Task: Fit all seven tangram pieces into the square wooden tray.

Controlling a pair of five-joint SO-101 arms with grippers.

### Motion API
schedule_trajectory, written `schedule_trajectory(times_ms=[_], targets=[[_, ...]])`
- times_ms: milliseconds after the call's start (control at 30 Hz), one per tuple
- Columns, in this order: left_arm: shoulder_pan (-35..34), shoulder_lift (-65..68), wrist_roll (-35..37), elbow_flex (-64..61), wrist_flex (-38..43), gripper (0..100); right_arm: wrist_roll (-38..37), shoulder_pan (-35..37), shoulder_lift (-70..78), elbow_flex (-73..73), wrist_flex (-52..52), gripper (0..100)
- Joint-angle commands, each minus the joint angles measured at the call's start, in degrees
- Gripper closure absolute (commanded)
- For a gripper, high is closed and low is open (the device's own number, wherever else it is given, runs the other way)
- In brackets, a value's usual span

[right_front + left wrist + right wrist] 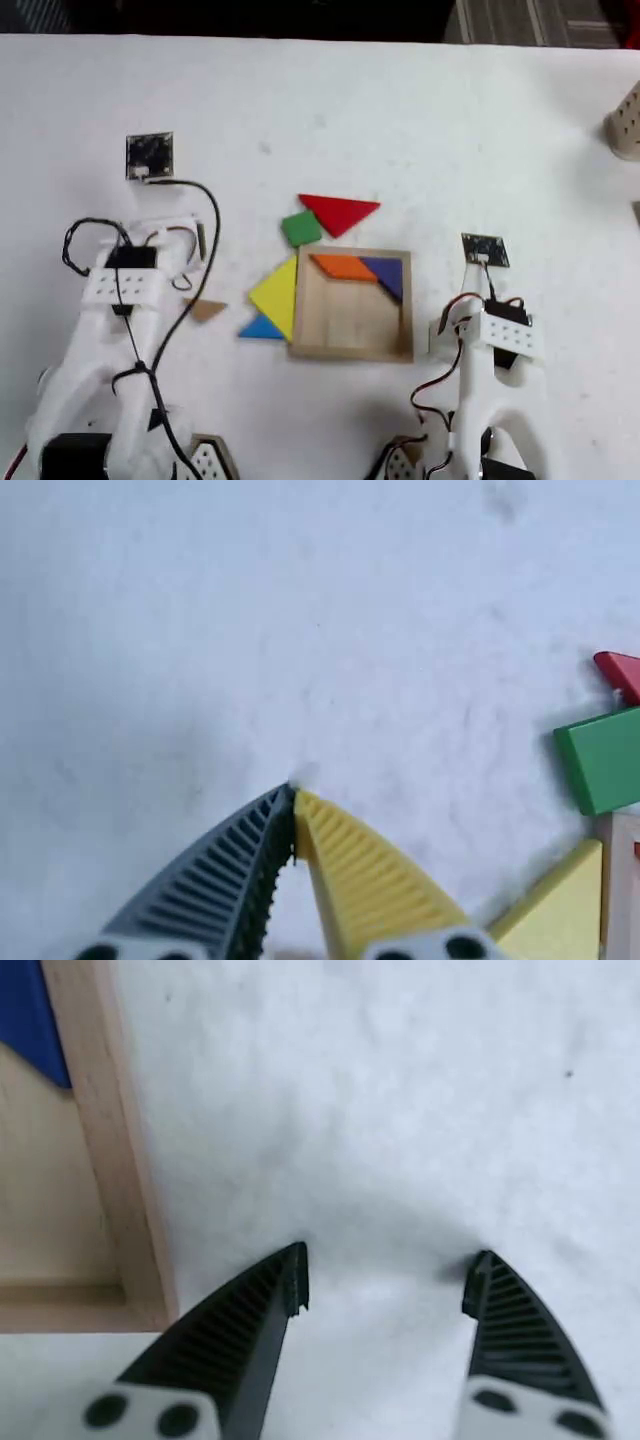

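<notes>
Wooden tray [350, 351] holding orange piece [343, 266] and purple piece [388, 275], yellow triangle [277, 297], blue triangle [262, 327], green square [301, 229], red triangle [340, 213] just outside the tray, left gripper [293, 798] pressed together, empty, beyond the yellow triangle, right gripper [385, 1280] spread, empty, beside the tray's rim

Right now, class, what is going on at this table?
Two robot arms sit at a tangram. The wooden tray holds an orange piece and a purple piece along its far edge. The red triangle, green square, yellow triangle, blue triangle and tan triangle lie outside. Neither arm holds anything: the left tool is shut over bare table, the right tool open beside the tray.
</notes>
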State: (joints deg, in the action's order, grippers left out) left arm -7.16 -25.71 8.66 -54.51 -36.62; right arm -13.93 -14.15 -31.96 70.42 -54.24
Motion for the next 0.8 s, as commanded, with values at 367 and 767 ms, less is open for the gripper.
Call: schedule_trajectory(times_ms=[367,767], targets=[[-2.95,1.01,0.44,3.34,0.09,97,-0.70,-0.84,0.57,-0.09,1.89,75.4],[-6.81,18.15,0.53,15.82,-1.93,97,-0.70,-0.75,0.57,-0.09,1.89,75.4]])
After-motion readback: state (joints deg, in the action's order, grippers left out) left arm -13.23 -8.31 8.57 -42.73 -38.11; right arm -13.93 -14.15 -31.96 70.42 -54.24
